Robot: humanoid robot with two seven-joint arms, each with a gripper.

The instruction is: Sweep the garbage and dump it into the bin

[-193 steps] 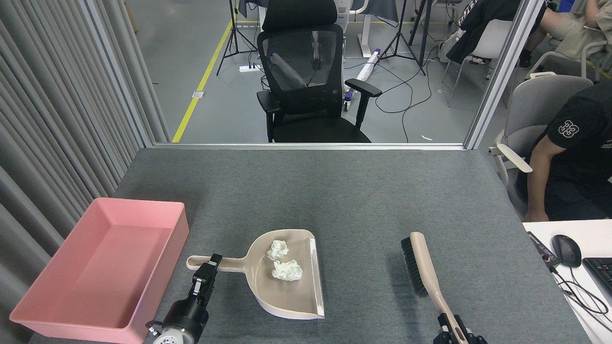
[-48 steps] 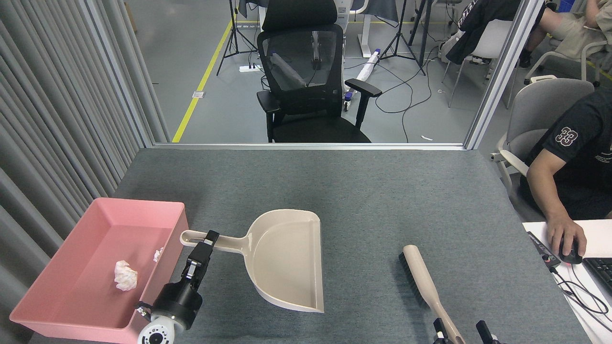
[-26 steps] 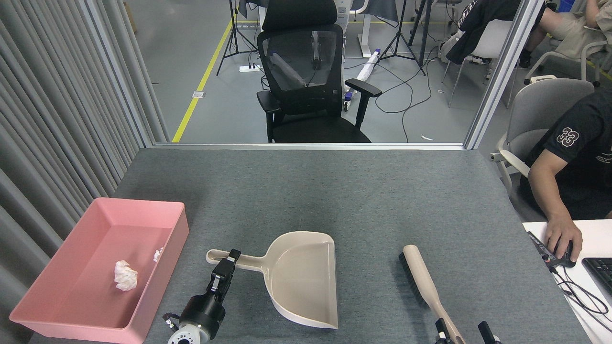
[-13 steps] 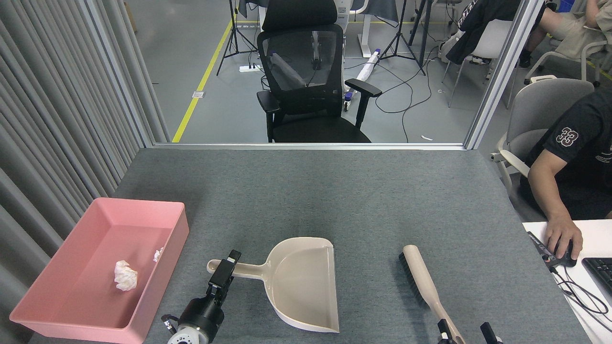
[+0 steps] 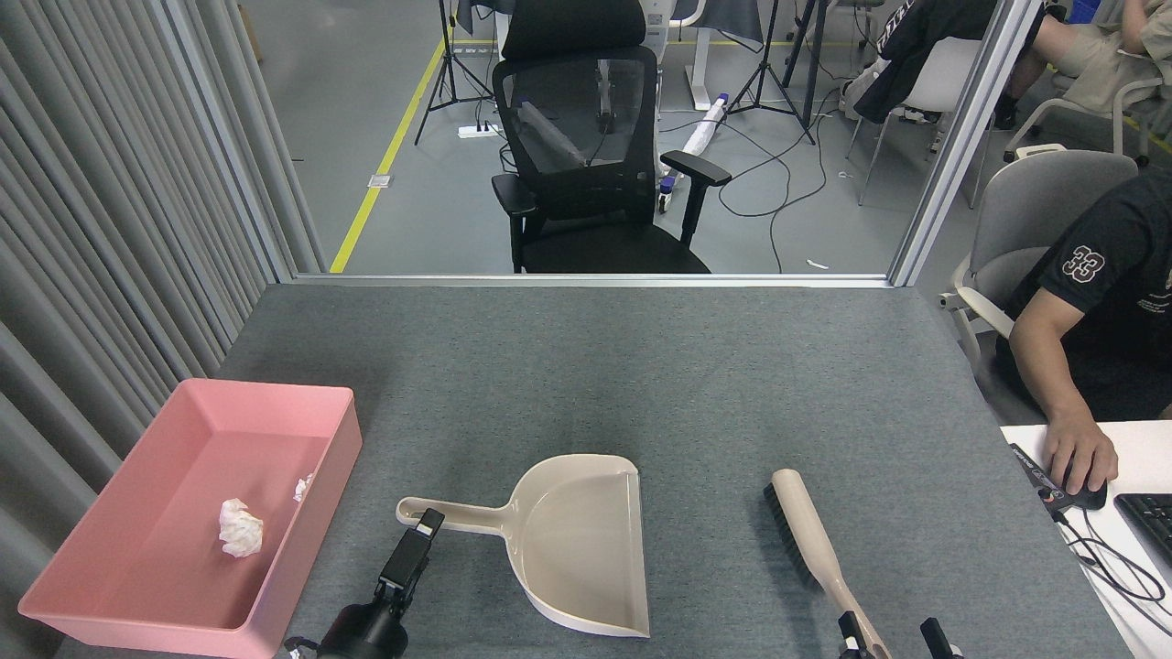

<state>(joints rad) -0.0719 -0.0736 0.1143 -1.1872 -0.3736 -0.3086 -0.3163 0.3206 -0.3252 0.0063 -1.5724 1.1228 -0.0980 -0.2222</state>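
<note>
The two white paper balls (image 5: 240, 528) lie in the pink bin (image 5: 110, 586) at nine o'clock, the left gripper (image 5: 423, 529) sits just beside the dustpan (image 5: 572, 549) handle holding nothing, and the right gripper (image 5: 893, 633) stands open around the brush (image 5: 810, 535) handle.

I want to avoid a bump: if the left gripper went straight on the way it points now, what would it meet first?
The left gripper points up and slightly right, at the dustpan handle just ahead of its tip. That handle would likely be met first, though from this single view I cannot tell whether the tip sits above it.
</note>
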